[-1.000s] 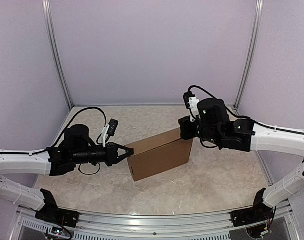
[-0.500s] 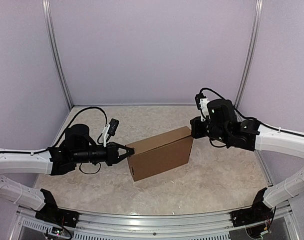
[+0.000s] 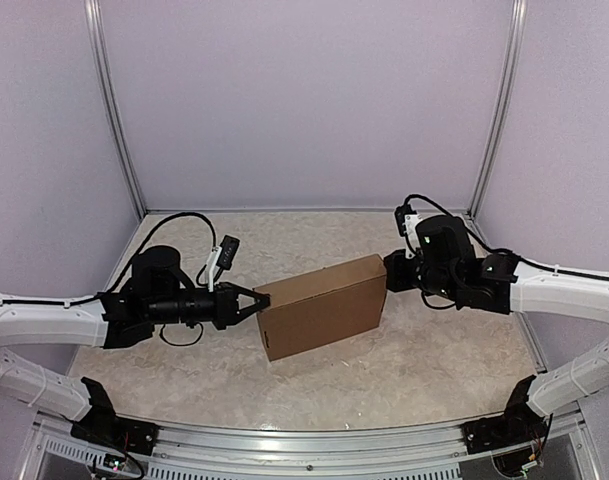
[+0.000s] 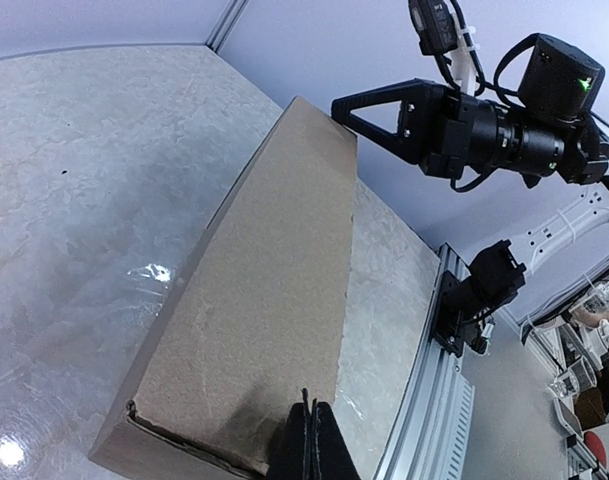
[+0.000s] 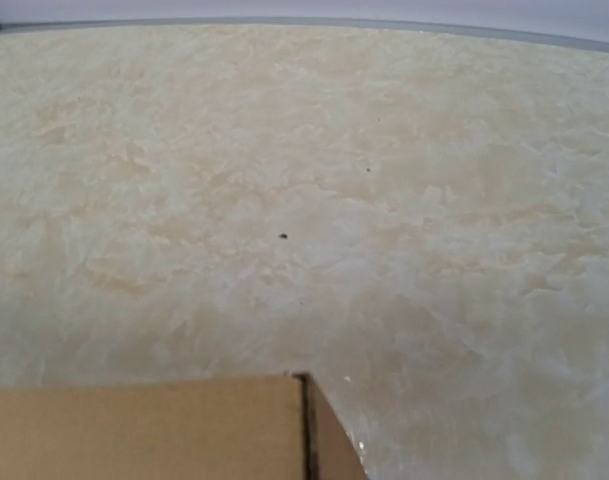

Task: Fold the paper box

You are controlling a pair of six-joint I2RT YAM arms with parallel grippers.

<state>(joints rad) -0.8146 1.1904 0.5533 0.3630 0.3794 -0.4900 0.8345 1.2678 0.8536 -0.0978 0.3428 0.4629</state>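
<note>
Tabletop (image 3: 434,370), right pincer (image 3: 389,270) lowered beside paper box (image 3: 319,305)

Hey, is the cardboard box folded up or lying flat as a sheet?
Folded: the box stands as a closed rectangular block, no flaps sticking out.

Box (image 5: 144,428): brown cardboard, one corner showing at bottom edge, left of centre.
Table (image 5: 404,180): beige marbled surface, fills most of view.
Speck (image 5: 283,237): small, dark, on table.
Wall (image 5: 384,8): pale strip along top.

You're in a robot lab cell: plain lilac walls (image 3: 304,100), aluminium posts (image 3: 114,110), marbled tabletop (image 3: 434,370), metal mounting rail (image 3: 314,448).
</note>
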